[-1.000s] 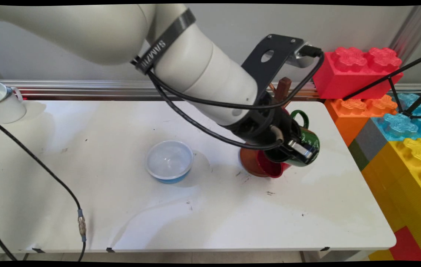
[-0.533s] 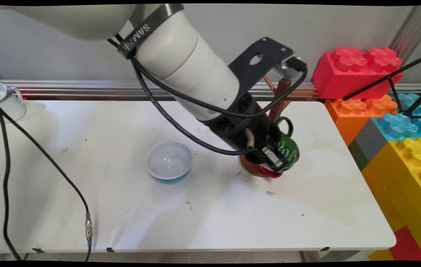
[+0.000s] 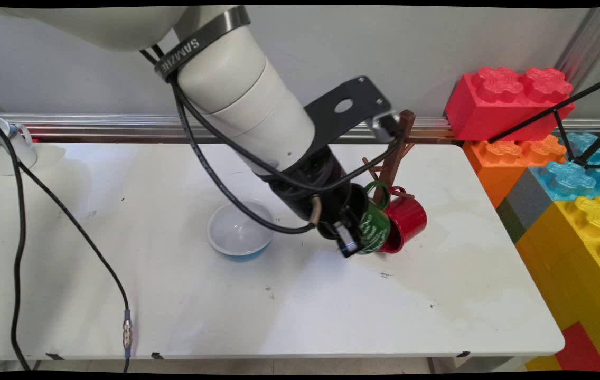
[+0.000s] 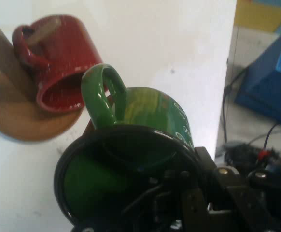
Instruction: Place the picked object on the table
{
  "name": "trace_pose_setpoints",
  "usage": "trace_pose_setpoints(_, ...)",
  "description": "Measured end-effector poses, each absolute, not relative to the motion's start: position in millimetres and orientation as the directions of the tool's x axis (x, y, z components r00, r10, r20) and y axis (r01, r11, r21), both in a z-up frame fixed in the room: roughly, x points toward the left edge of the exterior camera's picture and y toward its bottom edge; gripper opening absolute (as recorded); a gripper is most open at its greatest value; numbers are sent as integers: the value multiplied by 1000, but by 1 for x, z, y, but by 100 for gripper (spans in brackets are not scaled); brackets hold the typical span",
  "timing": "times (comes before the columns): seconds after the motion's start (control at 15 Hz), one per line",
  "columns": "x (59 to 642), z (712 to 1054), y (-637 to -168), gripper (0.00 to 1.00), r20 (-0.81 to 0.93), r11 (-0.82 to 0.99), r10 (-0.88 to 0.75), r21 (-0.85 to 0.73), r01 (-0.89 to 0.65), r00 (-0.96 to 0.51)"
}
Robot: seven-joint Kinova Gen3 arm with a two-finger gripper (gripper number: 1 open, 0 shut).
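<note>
I grip the green mug (image 3: 374,230) by its rim, just beside the red mug (image 3: 407,221) hanging on the mug tree (image 3: 398,148). My hold looks shallow, I think; bumping that tree could twist it loose.

A red mug (image 3: 405,224) hangs by its handle on a peg of the brown wooden mug tree (image 3: 397,153), just to the right of the gripper (image 3: 358,233). Near the gripper's left a white-and-blue bowl (image 3: 241,229) sits upright on the white table (image 3: 279,306). Far to its left stands a white mug (image 3: 1,148) at the table's back corner. Well to its right, beyond the table edge, are large toy blocks (image 3: 506,100) – red, orange, blue and yellow.
</note>
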State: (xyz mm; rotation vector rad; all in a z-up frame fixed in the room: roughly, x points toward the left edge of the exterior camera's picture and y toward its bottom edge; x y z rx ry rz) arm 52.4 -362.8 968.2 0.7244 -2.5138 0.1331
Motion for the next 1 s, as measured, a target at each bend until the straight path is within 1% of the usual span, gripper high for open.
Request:
trace_pose_setpoints(0.33,64,952,-368,0,443,894,-395,-16,-447,-805)
trace_pose_setpoints(0.8,72,931,-377,0,378,928,-307,-85,-363,-873)
trace_pose_setpoints(1.0,77,916,-383,0,335,940,-263,-121,-319,-905)
